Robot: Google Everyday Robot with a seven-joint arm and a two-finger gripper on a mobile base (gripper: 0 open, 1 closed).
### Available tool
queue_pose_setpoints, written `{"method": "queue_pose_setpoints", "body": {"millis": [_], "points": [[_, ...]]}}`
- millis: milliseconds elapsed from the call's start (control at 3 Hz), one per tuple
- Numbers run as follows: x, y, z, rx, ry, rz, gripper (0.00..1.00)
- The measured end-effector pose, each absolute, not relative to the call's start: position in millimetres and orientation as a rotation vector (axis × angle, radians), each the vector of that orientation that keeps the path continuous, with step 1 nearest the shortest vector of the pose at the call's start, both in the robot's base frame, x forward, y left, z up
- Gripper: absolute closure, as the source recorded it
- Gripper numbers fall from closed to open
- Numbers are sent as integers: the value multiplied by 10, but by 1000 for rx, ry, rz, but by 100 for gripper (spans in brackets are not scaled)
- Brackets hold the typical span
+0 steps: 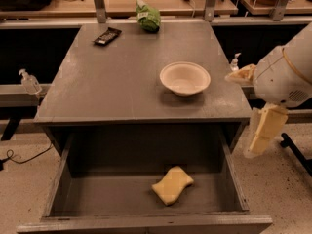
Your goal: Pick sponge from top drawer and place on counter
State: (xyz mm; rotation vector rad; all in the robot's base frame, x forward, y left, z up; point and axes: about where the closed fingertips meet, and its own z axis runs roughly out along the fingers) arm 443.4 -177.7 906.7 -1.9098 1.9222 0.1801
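The pale yellow sponge (172,185) lies flat on the floor of the open top drawer (58,189), right of centre and near its front. The dark grey counter (117,77) is above the drawer. My gripper (263,130) hangs from the white arm at the right, outside the drawer's right wall and beside the counter's edge. It is up and to the right of the sponge, apart from it, and holds nothing that I can see.
On the counter stand a cream bowl (185,78) at the right, a black flat object (107,36) at the back left and a green bag (147,16) at the back. Sanitizer bottles (29,82) stand at each side. Wooden benches run behind.
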Motion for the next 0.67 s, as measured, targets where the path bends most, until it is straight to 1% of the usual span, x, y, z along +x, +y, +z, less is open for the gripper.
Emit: {"method": "queue_pose_setpoints", "body": {"millis": [333,667], "points": [[4378,-1584,8841,-2031,1666,257,0],[4387,-1587,8857,-2076,1617,228,0]]}}
